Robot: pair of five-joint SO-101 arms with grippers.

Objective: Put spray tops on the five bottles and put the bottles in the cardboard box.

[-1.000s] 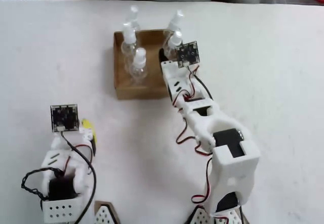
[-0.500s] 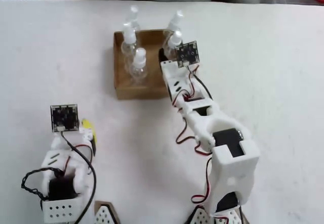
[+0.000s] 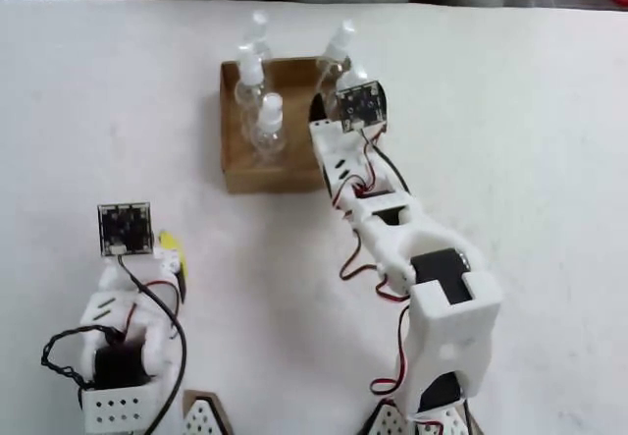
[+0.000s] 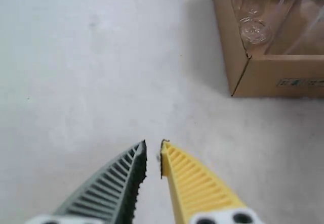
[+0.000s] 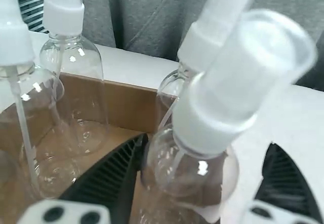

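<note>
The cardboard box (image 3: 235,175) sits at the table's far middle, and four clear bottles with white spray tops stand in it (image 3: 270,124) (image 3: 249,74). One of them stands at the far left of the box, and one (image 3: 340,42) stands at its far right corner. My right gripper (image 5: 206,142) is open around a fifth bottle (image 5: 190,171) with a spray top and a clear cap (image 5: 253,62); the bottle is tilted at the box's right wall. My left gripper (image 4: 153,150) rests low at the near left, shut and holding nothing, with its yellow finger (image 3: 172,248) visible from above.
The white table (image 3: 510,111) is bare left and right of the box. The box's near corner (image 4: 238,77) lies ahead of the left gripper. Grey cloth of a person's clothing (image 5: 152,11) hangs beyond the far table edge.
The right wrist has barely moved, and the bottle's top still shows beside its camera. The left arm has not moved.
</note>
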